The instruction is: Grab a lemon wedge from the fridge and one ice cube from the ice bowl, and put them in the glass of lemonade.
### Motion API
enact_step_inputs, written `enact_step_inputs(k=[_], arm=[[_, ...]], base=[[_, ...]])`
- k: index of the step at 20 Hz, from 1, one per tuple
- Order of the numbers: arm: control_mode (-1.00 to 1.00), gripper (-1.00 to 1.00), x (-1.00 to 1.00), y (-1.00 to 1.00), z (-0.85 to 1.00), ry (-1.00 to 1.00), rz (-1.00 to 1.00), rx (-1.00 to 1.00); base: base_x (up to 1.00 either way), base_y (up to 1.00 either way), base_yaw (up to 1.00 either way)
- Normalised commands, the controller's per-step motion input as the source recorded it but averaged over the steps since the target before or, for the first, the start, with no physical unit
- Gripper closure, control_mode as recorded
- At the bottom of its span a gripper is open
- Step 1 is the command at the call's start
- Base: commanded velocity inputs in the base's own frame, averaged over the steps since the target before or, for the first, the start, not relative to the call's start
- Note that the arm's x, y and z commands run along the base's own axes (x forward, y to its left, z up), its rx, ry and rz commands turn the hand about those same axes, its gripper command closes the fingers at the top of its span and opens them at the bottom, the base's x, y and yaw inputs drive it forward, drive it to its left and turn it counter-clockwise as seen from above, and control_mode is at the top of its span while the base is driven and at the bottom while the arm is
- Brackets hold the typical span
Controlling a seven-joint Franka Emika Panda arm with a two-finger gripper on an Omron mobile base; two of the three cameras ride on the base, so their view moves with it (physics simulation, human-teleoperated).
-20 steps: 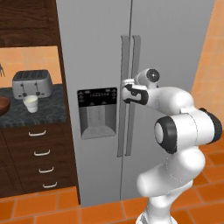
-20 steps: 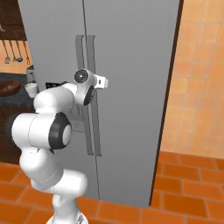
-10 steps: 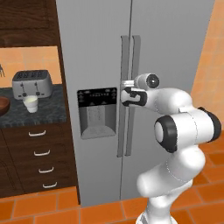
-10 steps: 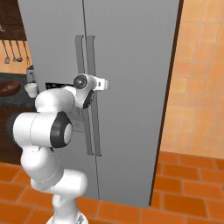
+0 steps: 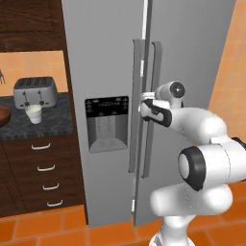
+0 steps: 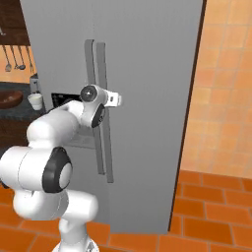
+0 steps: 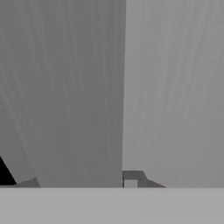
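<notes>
Since the earlier frames the gripper (image 5: 144, 106) has narrowed its fingers around the right-door handle (image 5: 153, 77) of the fridge (image 5: 101, 57). The right door is slightly ajar. Glass of lemonade (image 5: 33, 114) unchanged at nine o'clock.

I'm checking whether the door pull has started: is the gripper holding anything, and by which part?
Yes, the fridge's right door, by its handle. The gripper is at the fridge door handles, and the left base view shows its fingers closed on the right one.
</notes>
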Motion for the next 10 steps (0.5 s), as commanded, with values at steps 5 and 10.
enact_step_inputs(k=[5, 10], arm=[[-1.0, 1.0, -1.0, -0.78, 0.12, 0.0, -0.03, 0.06], [-1.0, 1.0, -0.98, -0.95, 0.08, 0.01, -0.06, 0.08]], base=[[0.0, 0.0, 0.0], [0.0, 0.0, 0.0]])
